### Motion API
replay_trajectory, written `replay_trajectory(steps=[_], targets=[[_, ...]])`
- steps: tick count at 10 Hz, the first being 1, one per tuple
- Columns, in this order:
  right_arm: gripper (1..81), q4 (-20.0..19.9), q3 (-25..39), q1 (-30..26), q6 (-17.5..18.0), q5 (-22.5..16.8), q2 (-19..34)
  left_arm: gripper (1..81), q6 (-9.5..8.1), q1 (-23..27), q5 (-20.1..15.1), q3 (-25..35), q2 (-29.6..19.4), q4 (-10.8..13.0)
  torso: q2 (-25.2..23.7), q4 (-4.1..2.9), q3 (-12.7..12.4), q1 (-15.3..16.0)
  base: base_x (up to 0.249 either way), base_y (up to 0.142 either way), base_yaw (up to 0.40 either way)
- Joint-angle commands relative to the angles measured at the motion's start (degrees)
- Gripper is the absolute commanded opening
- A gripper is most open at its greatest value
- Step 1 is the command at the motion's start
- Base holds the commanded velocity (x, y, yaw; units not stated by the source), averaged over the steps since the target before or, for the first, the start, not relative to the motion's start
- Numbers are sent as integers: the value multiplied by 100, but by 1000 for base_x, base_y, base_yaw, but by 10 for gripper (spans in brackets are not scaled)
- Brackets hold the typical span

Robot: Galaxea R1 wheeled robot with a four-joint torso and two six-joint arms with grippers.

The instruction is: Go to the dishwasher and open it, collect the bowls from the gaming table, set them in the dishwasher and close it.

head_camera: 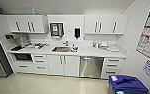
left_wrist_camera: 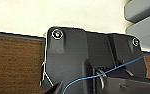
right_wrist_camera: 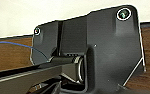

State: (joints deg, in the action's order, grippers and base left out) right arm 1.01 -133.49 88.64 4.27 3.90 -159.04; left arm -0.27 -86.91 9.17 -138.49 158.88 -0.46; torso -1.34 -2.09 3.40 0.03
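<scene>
Kitchenette ahead, seen from the head view. Dishwasher (head_camera: 91, 66), brushed steel front, door closed, set under the white tabletop (head_camera: 91, 52) right of the white double cabinet doors (head_camera: 63, 65) and left of a drawer stack (head_camera: 112, 67). Sink (head_camera: 65, 49) sunk in the tabletop's middle, left of the dishwasher. Small items stand near the tabletop's right end and left end. Blue-lidded bin (head_camera: 127, 83) on the floor at right. Posters (head_camera: 149, 40) on the right wall. Claws: wrist views show dark plate over wood-brown and pale surfaces; spread or pressed together, cannot tell.
</scene>
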Motion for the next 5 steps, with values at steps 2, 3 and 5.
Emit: replay_trajectory(steps=[2,3,5], targets=[[811,22,61,-228,-5,-293,133,811,-8,248,-258,41,-58,-15,-2,0,0,-3,133,0,0],[811,22,61,-228,-5,-293,142,811,-8,248,-258,41,-49,-15,-7,0,-2,-3,133,0,0],[811,22,61,-228,-5,-293,142,811,-8,248,-258,41,-49,-15,-7,0,-5,-3,132,0,0]])
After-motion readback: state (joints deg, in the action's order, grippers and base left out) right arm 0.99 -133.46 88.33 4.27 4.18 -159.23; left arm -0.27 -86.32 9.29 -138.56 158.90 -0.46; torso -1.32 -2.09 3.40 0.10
